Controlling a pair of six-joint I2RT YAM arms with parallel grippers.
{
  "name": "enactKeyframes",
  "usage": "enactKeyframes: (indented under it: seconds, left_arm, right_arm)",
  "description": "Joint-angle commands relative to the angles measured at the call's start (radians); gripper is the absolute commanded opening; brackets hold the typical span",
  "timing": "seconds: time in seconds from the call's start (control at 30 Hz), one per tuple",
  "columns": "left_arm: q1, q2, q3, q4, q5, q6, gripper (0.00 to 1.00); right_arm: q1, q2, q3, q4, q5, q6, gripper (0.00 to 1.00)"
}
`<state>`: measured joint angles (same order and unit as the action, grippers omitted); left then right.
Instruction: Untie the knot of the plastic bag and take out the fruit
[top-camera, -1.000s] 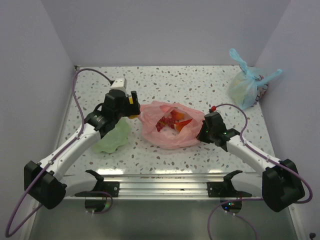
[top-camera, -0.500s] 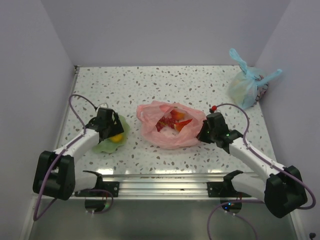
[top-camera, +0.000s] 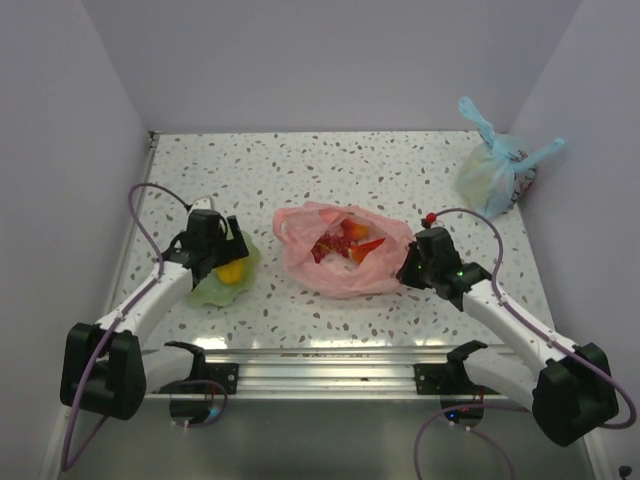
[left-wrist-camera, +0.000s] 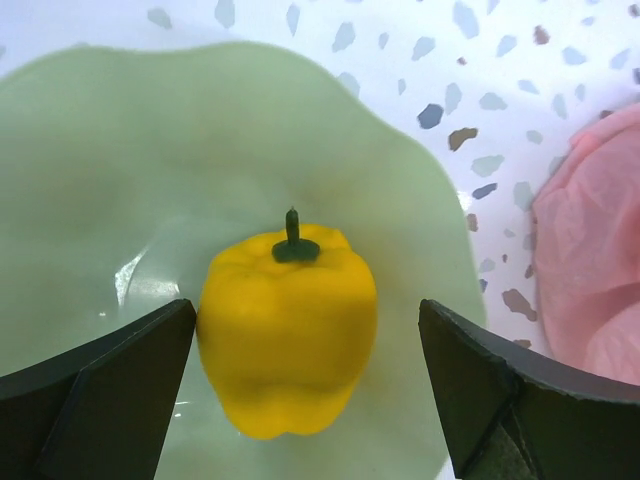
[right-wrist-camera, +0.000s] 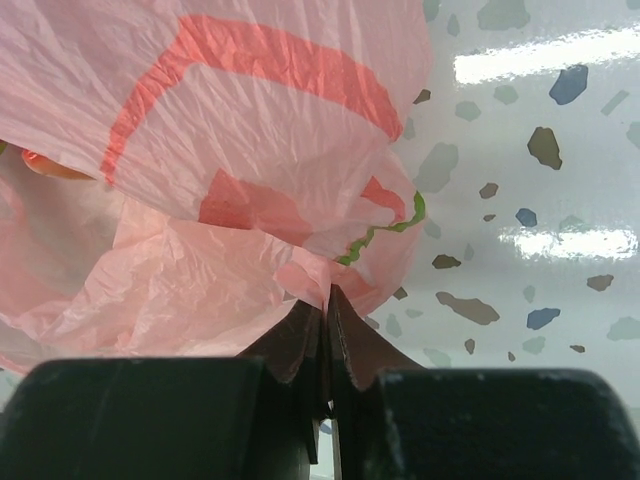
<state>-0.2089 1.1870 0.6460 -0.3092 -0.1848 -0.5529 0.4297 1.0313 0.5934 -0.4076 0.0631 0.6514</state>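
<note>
We see the plastic bag (top-camera: 335, 262) lying open-mouthed in the middle of the table (top-camera: 400, 160), with red and orange fruit (top-camera: 345, 243) showing inside it. Our right tool (top-camera: 404, 268) meets the bag's right rim. Toward the table's left edge, our left tool (top-camera: 224, 256) hangs over a green bowl (top-camera: 205, 292) that holds a yellow piece (top-camera: 232, 271). A light blue bag (top-camera: 488, 172), tied at the top, stands in the far right corner.

A speckled white table (top-camera: 380, 165) is occupied by a green wavy-rimmed bowl (top-camera: 207, 292) at left, a pink plastic bag (top-camera: 340, 278) at centre, and a knotted light blue bag (top-camera: 488, 178) in the far right corner.
</note>
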Motion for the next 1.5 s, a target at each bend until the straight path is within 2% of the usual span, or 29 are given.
enactKeyframes:
  seconds: [0.0,0.13,0.27,0.33,0.53,0.63,0.67,0.8,0.9,1.1,1.3,1.47]
  left_arm:
    - [0.005,-0.102,0.07,-0.021,0.028,0.06,1.0]
    - [-0.043,-0.19,0.096,0.005,0.091,0.102,1.0]
    - [-0.228,-0.227,0.154,0.024,0.045,0.11,1.0]
    - [-0.274,-0.225,0.17,0.054,0.08,0.099,1.0]
    - [-0.477,-0.159,0.242,0.139,0.084,0.126,1.0]
    - [-0.579,-0.04,0.28,0.188,0.084,0.145,1.0]
    - [-0.627,-0.015,0.299,0.194,0.076,0.146,1.0]
    - [-0.718,0.089,0.33,0.237,0.067,0.148,1.0]
    - [-0.756,0.147,0.331,0.278,0.079,0.14,1.0]
    - [-0.805,0.218,0.33,0.294,0.093,0.136,1.0]
    - [-0.831,0.26,0.319,0.332,0.096,0.13,1.0]
    - [-0.842,0.283,0.319,0.337,0.093,0.131,1.0]
  right_arm:
    - [-0.002,-0.027,-0.003,-0.022,0.038,-0.013,0.06]
    - [-0.002,-0.02,-0.027,-0.036,0.047,-0.001,0.0]
    - [-0.003,-0.001,-0.101,-0.02,0.029,0.051,0.0]
    - [-0.003,0.004,-0.127,-0.016,0.023,0.066,0.0]
    - [-0.003,0.004,-0.097,-0.054,0.069,0.062,0.01]
    - [-0.002,-0.023,-0.049,-0.083,0.083,0.059,0.28]
    - [-0.003,-0.043,-0.035,-0.094,0.08,0.059,0.48]
    - [-0.002,-0.068,0.054,-0.135,0.084,0.05,0.77]
    - [-0.002,-0.05,0.126,-0.158,0.077,0.05,0.88]
    - [-0.002,0.074,0.249,-0.158,0.07,0.073,0.99]
    - [0.026,0.232,0.296,-0.126,0.09,0.113,0.98]
    - [0.049,0.334,0.261,-0.076,0.109,0.154,0.96]
